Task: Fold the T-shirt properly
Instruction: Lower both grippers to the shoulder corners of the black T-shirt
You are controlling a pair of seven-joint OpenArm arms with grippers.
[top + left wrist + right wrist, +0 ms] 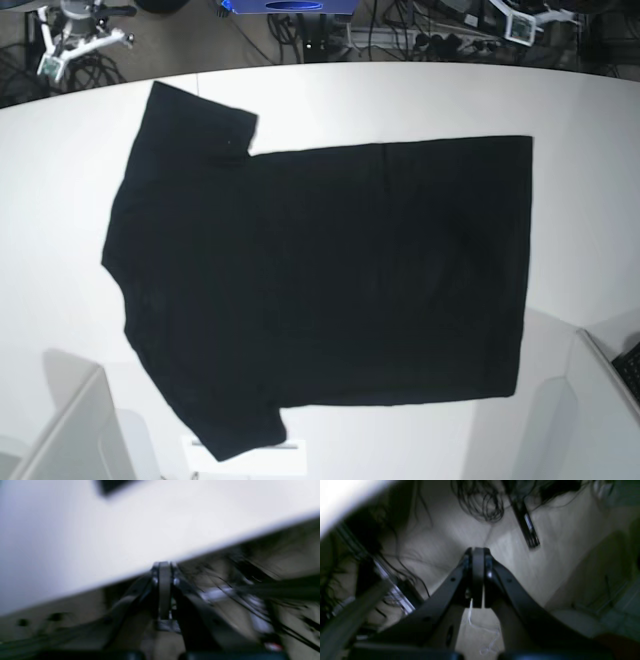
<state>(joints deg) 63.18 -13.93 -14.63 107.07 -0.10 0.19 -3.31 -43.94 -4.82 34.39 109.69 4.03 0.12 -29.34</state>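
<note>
The black T-shirt (320,270) lies spread flat on the white table (590,200), plain side up. Its sleeves are at the left and its hem at the right. No print shows. In the left wrist view my left gripper (164,565) is shut and empty, below the table edge (190,555). A blurred dark patch (110,486) on the tabletop may be the shirt. In the right wrist view my right gripper (478,551) is shut and empty, off the table over the floor. Neither gripper's fingers show in the base view.
White arm housings stand at the near left (60,430) and near right (600,400) corners. Cables and gear lie beyond the far table edge (400,30). Tangled cables (480,505) and a power strip (527,527) lie on the floor.
</note>
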